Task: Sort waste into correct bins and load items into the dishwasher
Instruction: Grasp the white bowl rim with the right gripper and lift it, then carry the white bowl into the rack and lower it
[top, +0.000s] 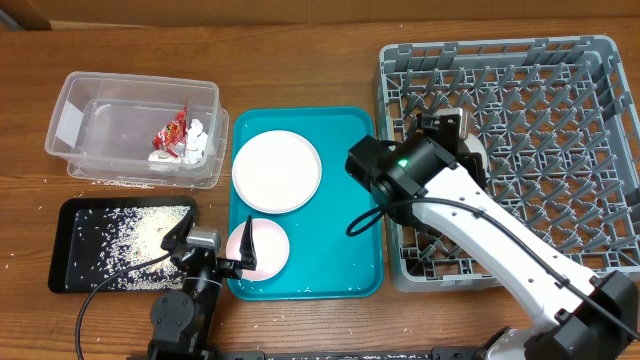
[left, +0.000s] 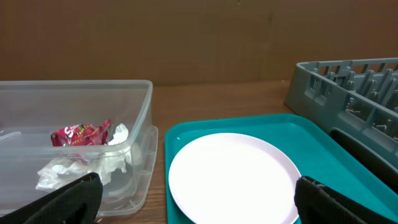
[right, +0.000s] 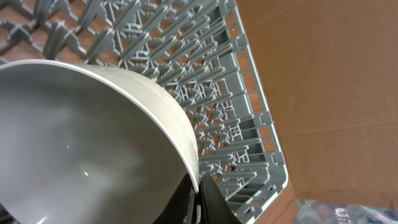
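The white bowl (right: 81, 143) is pinched by its rim in the closed right end effector (right: 198, 200), above the grey dish rack (right: 239, 134). It is best tilted and lowered between tine rows, clear of the rack's wall. The left end effector (left: 199, 202) is spread wide and empty by the teal tray (left: 186, 134), well apart.

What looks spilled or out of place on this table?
White grains lie scattered over the black tray, and a few lie on the wooden table beside the clear bin. The white bowl in the right tool looks fine.
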